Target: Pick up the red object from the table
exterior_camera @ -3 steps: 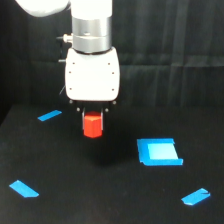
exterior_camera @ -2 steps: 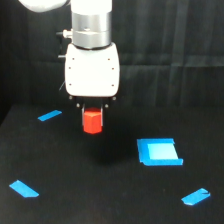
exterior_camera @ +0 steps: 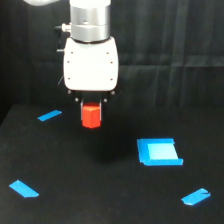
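The red object [exterior_camera: 91, 116] is a small orange-red block hanging under the white arm head, clear of the black table [exterior_camera: 100, 190]. My gripper [exterior_camera: 91, 111] is shut on its upper part, and thin pale metal fingers show at either side of the block. A faint dark shadow lies on the table below and slightly to the exterior view's right of the block.
A flat blue square piece [exterior_camera: 159, 152] lies on the table at the exterior view's right. Blue tape strips lie at the back left [exterior_camera: 49, 115], the front left [exterior_camera: 24, 188] and the front right [exterior_camera: 195, 197]. A dark curtain hangs behind.
The arm has risen with the red block in its grip, so the block now hangs higher above the table than a second ago.
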You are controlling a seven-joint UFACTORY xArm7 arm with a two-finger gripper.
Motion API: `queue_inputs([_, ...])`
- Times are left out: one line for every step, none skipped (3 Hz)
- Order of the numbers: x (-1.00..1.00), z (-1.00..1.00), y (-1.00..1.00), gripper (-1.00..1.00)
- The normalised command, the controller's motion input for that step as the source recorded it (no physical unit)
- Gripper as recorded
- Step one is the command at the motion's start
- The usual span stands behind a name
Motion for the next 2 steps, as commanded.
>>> queue_inputs([-0.02, 0.09, 0.08, -0.92])
queue_inputs([0.0, 0.11, 0.09, -0.9])
